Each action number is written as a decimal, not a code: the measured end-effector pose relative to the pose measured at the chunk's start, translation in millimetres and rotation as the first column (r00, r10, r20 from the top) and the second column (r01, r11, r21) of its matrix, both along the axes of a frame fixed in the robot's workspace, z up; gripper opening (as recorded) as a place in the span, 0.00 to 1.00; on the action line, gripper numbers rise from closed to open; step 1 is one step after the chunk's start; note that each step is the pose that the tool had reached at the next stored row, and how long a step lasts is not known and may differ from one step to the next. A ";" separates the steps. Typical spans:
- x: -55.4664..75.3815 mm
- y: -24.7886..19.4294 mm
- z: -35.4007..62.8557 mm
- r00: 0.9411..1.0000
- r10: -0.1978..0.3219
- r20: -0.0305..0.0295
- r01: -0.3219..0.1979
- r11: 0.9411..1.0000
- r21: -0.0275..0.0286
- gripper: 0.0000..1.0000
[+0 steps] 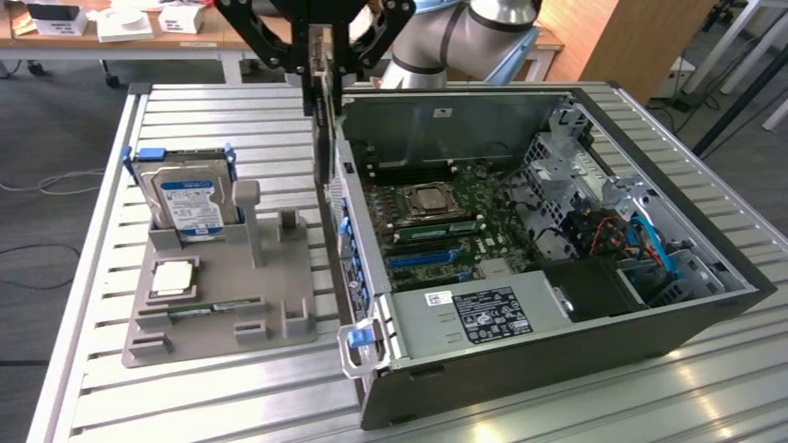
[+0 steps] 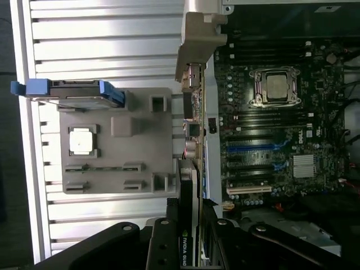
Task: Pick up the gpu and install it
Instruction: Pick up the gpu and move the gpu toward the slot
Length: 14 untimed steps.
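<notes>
In the exterior view the gripper hangs near the far edge of the table, its fingers pinched on the gpu. The card hangs upright and edge-on, clear of the grey fixture that holds the hard drive. It sits just above the wall of the open computer case on the fixture's side. The pick-up looks done and the carry toward the motherboard is the step in hand. The card is not yet over the blue slots. In the wrist view the gripper clamps the gpu between two dark fingers, with white lettering on the card's edge between them. The card lines up with the case wall, between the fixture and the motherboard, and sits well short of the blue slots. As I judge it, installing calls for bringing the card inside the case and laying its lower edge parallel along a slot. Its metal bracket must face the case's rear openings, and the press should be straight, since a tilted card could catch the wall or jam in the slot.
</notes>
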<state>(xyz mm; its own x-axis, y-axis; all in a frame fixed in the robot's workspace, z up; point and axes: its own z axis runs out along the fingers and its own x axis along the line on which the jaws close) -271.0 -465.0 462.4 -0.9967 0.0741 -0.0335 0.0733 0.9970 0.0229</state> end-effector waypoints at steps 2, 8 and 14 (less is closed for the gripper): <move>8.1 -0.1 -0.1 1.000 0.000 0.000 0.000 1.000 0.000 0.27; 33.9 -0.1 0.0 1.000 0.000 0.000 0.000 1.000 0.000 0.27; 60.8 -0.1 0.0 1.000 0.000 -0.001 0.000 1.000 0.000 0.27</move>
